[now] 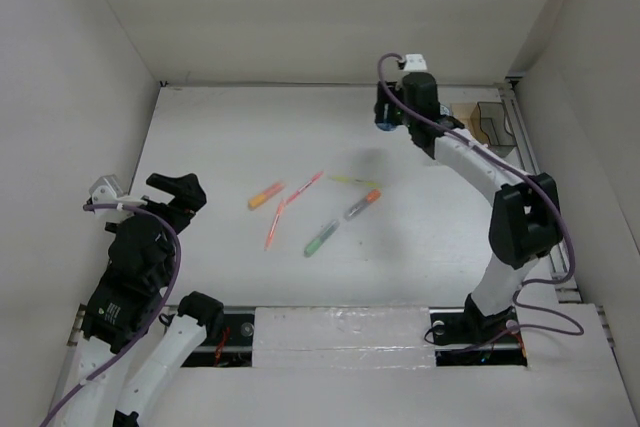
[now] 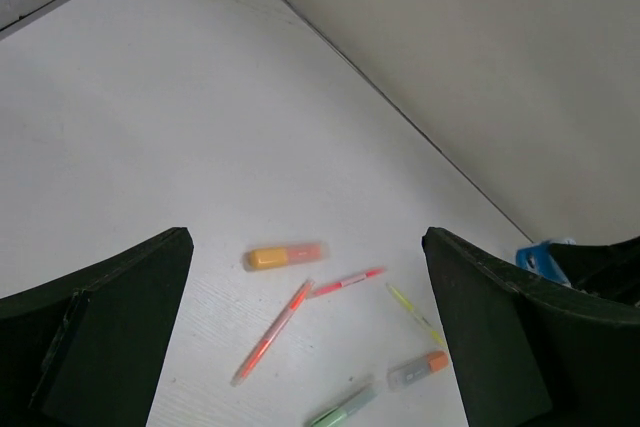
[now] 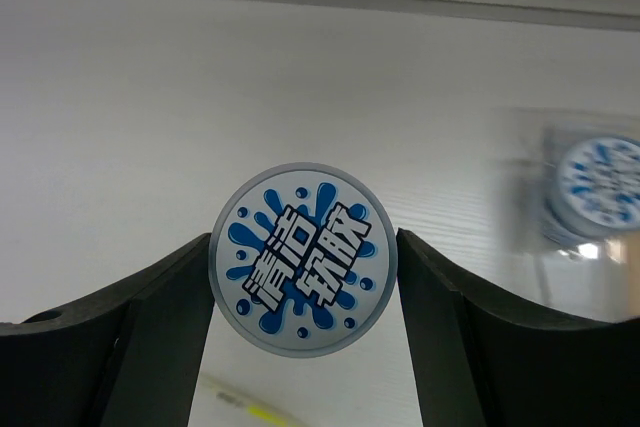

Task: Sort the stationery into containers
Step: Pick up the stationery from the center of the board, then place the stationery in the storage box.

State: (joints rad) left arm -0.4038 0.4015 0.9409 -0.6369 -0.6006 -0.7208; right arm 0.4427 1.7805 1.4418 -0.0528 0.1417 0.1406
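A: Our right claw is closed on a pot, 1 finger on each side of its round wall, the label facing the wrist camera.
B: Why do we hold it that way?
A: We judge it keeps the pot upright, so it can go down flat into a compartment. From above it hangs just left of the organiser, not touching it.
B: And what is in the organiser?
A: We see a 2nd pot in the wrist view, behind a clear wall, so it seems to sit in 1 compartment. It is blurred. Which of the 3 it is we cannot tell, nor what else is inside.
B: Our left claw?
A: Spread wide, gripping nothing, far left of the organiser. We judge it is parked there, out of the right arm's way.
B: The rest?
A: 6 pens lie loose, scattered left of the organiser and nearer us, between the 2 claws. None is in a compartment, so we judge the sorting is early.
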